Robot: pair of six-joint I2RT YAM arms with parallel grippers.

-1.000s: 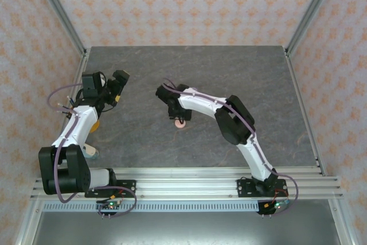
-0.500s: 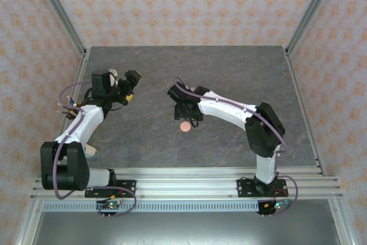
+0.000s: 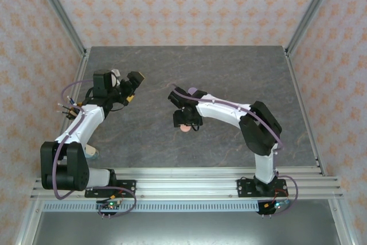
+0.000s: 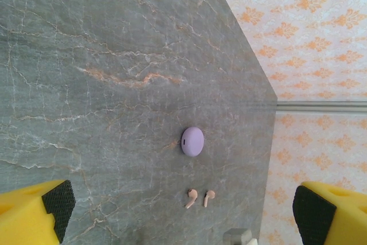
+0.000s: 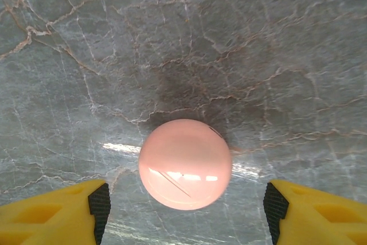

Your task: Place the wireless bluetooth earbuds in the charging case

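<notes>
A shut, round pale pink charging case lies on the grey marble table, also seen from above. My right gripper hangs over it, open, with a yellow finger on each side and clear of its shell. In the left wrist view, two tiny pale pink earbuds lie side by side on the table, just below a shut lilac case. My left gripper is open and empty, raised well above them. From above, the left gripper is at the table's left and the lilac case peeks out beside the right arm.
Patterned walls with aluminium posts close in the table on three sides. A rail runs along the near edge by the arm bases. A small pale object lies by the left arm's lower link.
My right gripper's jaws have widened around the pink case, and the right arm's elbow swung to the right. The left gripper shifted a little to the right.
</notes>
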